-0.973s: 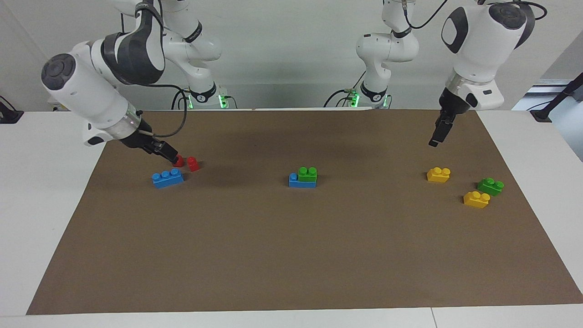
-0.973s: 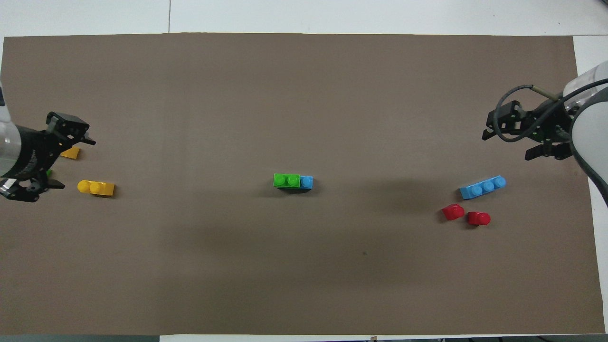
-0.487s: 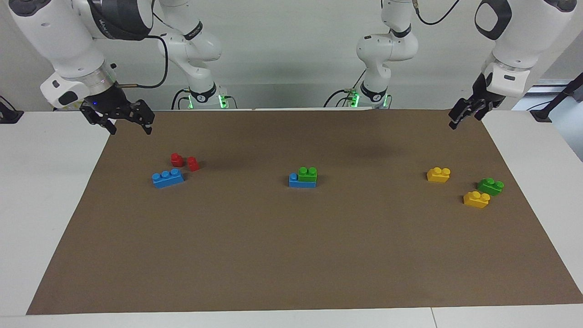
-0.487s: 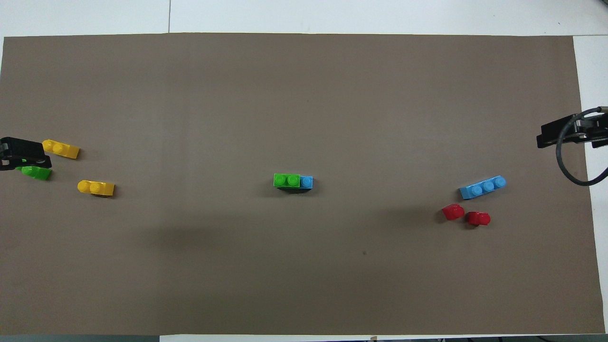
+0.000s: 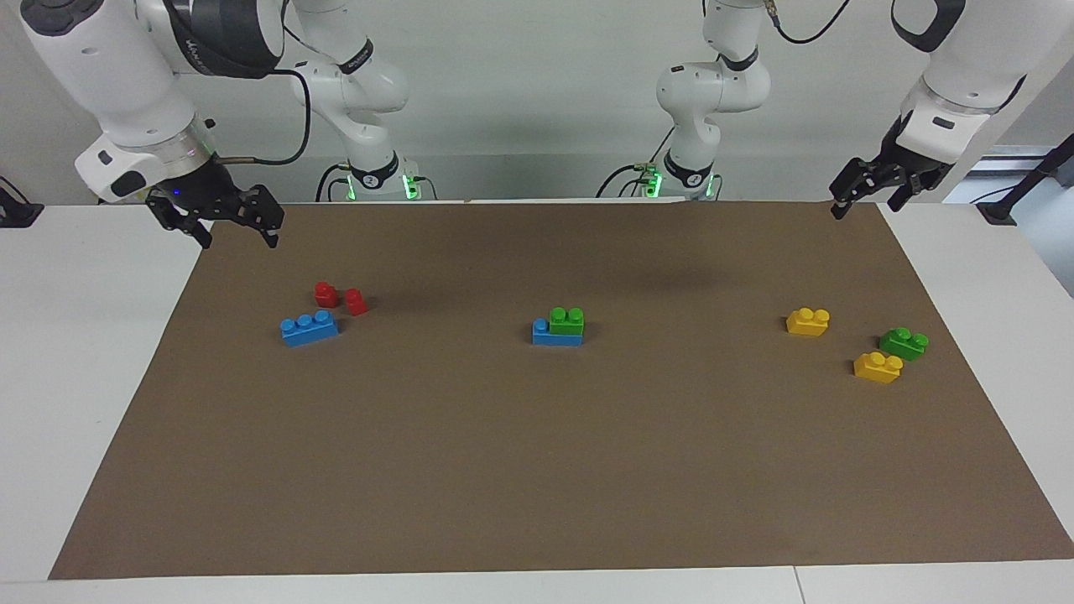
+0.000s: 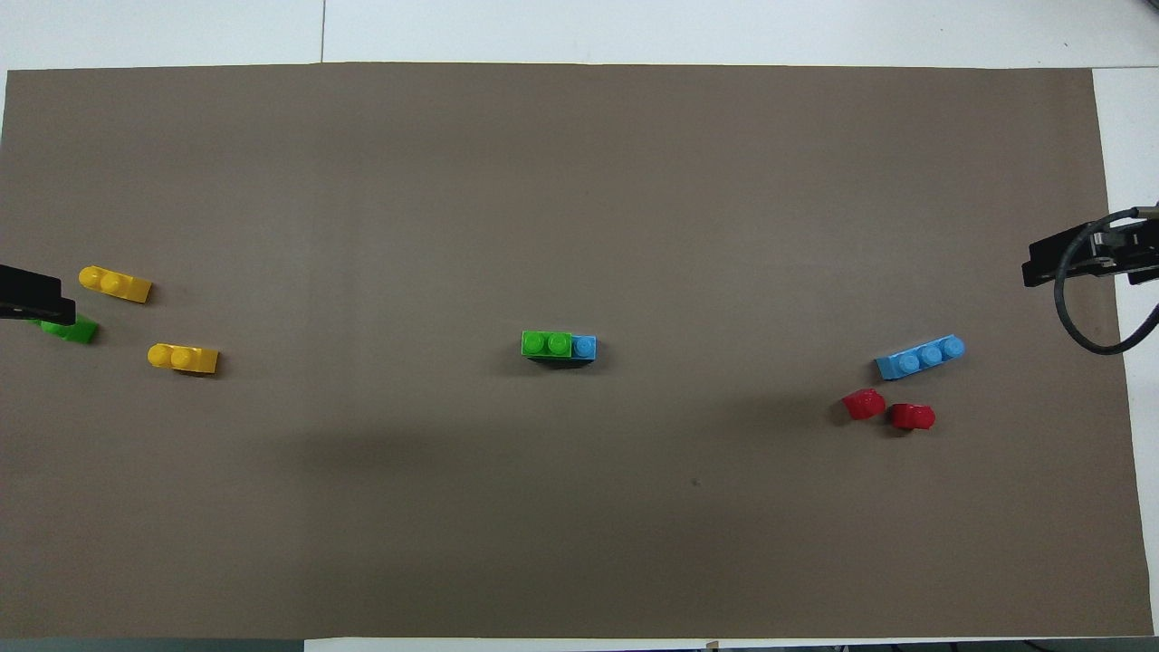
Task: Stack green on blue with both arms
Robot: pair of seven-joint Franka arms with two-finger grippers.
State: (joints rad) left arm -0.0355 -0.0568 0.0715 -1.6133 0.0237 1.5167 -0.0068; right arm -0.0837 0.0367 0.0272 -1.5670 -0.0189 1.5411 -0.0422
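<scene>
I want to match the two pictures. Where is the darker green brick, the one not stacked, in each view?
Facing view: the darker green brick lies at the picture's right, between two yellow bricks.
Overhead view: it is at the picture's left edge, partly covered by the left end effector.
Shared landmark: the green-on-blue stack at the middle of the mat.

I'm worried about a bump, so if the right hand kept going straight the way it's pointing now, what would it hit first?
Probably just the brown mat. The right hand hangs open over the mat's corner, pointing down. The red blocks and the loose blue brick lie clear of that line, though depth is hard to judge.
</scene>
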